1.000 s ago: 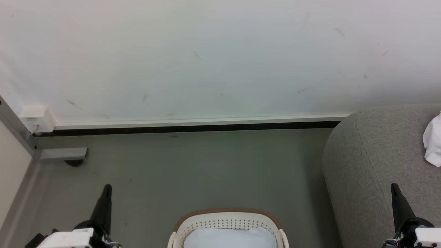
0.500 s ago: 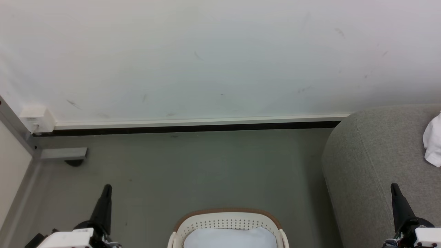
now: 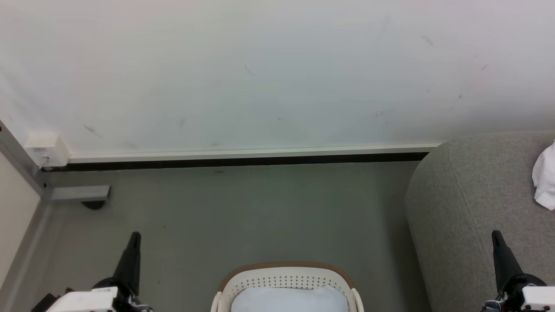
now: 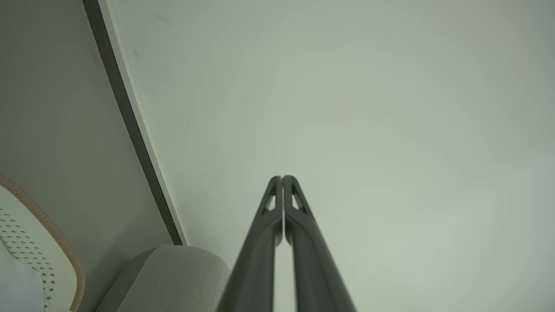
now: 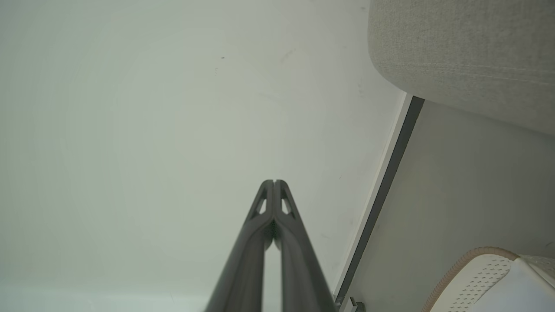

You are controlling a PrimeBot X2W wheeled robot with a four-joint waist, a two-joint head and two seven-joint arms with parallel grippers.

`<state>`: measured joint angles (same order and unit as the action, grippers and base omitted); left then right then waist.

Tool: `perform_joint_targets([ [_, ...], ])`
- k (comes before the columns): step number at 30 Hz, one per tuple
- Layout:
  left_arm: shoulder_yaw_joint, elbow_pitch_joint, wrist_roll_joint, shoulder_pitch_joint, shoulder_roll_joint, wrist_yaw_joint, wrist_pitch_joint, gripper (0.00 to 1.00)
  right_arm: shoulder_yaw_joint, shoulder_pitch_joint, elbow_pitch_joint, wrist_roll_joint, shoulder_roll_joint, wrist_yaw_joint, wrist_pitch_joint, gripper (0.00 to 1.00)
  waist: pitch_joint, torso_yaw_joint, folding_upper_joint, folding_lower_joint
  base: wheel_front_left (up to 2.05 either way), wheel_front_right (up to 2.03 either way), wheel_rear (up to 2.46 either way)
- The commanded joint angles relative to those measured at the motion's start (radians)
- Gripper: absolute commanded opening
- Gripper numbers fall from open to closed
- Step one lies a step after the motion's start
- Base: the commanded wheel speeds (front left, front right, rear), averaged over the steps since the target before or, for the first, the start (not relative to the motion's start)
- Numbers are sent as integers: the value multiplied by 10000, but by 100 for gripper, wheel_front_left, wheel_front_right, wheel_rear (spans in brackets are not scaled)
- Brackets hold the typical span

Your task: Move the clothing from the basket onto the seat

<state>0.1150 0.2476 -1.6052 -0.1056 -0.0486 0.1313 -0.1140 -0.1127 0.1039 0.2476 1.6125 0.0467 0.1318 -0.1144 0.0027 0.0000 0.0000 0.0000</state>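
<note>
The white perforated basket [image 3: 286, 277] with its brown rim sits at the bottom centre of the head view, on the floor; a plain pale bluish-white cloth [image 3: 288, 300] lies in it. The red clothing is hidden or out of view. The grey seat [image 3: 472, 208] rises at the right. My left gripper [image 3: 134, 236] stands at the lower left, shut and empty, left of the basket. My right gripper [image 3: 495, 235] is at the lower right, shut and empty, in front of the seat. The left wrist view has the shut fingers [image 4: 282, 178] pointing at the wall, as do those in the right wrist view [image 5: 274, 182].
A white cloth [image 3: 545, 177] lies on the seat at the right edge. A white wall [image 3: 260, 73] with a dark skirting strip [image 3: 234, 162] closes the far side. A white box [image 3: 45, 149] and a metal frame [image 3: 78, 193] stand at the left corner.
</note>
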Motion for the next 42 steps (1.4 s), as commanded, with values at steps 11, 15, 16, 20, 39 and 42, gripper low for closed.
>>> perform_joint_targets([
  [11, 24, -33, -138, -87, -16, 22, -38, 0, -36, 118, -48, 7, 68, -23, -30, 0, 0, 0, 0, 0, 0, 0, 0],
  [15, 24, -31, -138, -87, -16, 22, -38, 0, -36, 118, -48, 7, 68, -21, -29, 0, 0, 0, 0, 0, 0, 0, 0],
  [16, 24, -31, -138, -87, -16, 22, -38, 0, -36, 118, -48, 7, 68, -23, -31, 0, 0, 0, 0, 0, 0, 0, 0],
  [20, 24, -31, -138, -87, -16, 22, -38, 0, -36, 117, -48, 8, 68, -21, -31, 0, 0, 0, 0, 0, 0, 0, 0],
  [39, 23, -32, -139, -86, -16, 22, -38, 0, -36, 118, -49, 8, 68, -21, -31, 0, 0, 0, 0, 0, 0, 0, 0],
  [42, 23, -32, -139, -86, -16, 22, -38, 0, -36, 118, -49, 8, 68, -21, -30, 0, 0, 0, 0, 0, 0, 0, 0],
])
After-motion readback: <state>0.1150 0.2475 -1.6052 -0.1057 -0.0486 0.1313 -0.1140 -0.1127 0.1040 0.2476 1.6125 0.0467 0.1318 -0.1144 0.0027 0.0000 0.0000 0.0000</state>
